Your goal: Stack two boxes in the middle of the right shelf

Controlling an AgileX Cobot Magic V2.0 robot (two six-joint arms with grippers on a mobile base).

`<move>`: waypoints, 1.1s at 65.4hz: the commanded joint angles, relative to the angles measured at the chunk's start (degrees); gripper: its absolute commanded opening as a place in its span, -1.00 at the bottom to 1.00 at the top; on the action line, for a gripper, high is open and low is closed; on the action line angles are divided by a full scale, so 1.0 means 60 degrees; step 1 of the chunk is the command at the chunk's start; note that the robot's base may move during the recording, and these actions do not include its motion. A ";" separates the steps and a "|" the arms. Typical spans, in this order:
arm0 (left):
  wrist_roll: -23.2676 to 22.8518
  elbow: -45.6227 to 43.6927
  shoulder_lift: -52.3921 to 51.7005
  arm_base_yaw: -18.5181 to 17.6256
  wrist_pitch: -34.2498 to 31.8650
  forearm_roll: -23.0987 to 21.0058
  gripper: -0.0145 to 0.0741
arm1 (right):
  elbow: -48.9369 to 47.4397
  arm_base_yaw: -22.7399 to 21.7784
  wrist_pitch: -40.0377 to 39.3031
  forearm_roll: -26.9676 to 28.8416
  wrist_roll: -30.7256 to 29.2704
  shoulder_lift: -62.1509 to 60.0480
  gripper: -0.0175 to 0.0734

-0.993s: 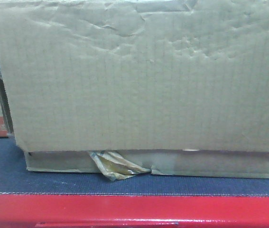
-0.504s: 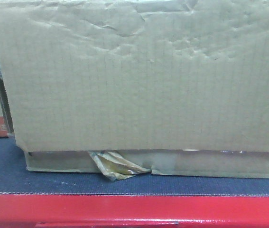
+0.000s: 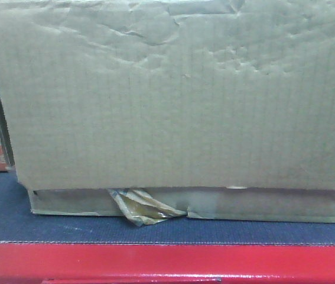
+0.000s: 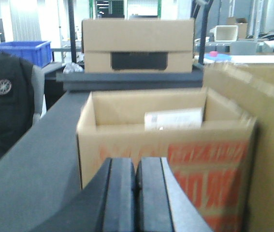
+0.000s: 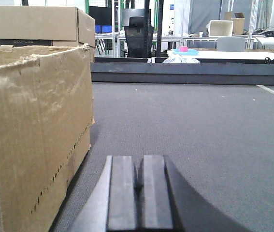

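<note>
Left tool (image 4: 135, 193) and right tool (image 5: 139, 191) pinch closed, empty, beside a creased corrugated box (image 3: 173, 100).

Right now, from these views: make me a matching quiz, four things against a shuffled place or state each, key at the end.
Things:
1. red-printed box
2. box with a dark hand slot
3. left gripper
4. torn tape

Place or state:
A. shut, holding nothing
B. top open, white label inside
C. hanging loose under the plain box, over the blue mat
D. closed, at the far end behind the open one

Pairs: 1-B, 2-D, 3-A, 4-C
</note>
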 commanded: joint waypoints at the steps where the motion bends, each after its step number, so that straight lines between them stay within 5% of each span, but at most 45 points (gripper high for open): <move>1: -0.0007 -0.1309 0.0495 0.0025 0.1087 0.0013 -0.92 | 0.0001 0.0001 -0.0155 0.0059 -0.0031 -0.0023 -0.97; 26: -0.0007 -0.7227 0.7053 0.0025 0.5390 -0.0005 -0.92 | 0.0001 0.0001 -0.0155 0.0059 -0.0031 -0.0023 -0.97; 49: -0.0027 -0.9479 1.1113 0.0071 0.5636 -0.0716 -0.92 | 0.0001 0.0001 -0.0155 0.0059 -0.0031 -0.0023 -0.97; 61: 0.0101 -1.1191 1.2537 0.0973 0.7467 -0.1615 -0.92 | 0.0001 0.0001 -0.0155 0.0059 -0.0031 -0.0023 -0.97; 72: 0.1093 -1.2361 1.3354 0.1886 0.8646 -0.1745 -0.92 | 0.0001 0.0001 -0.0155 0.0059 -0.0031 -0.0023 -0.97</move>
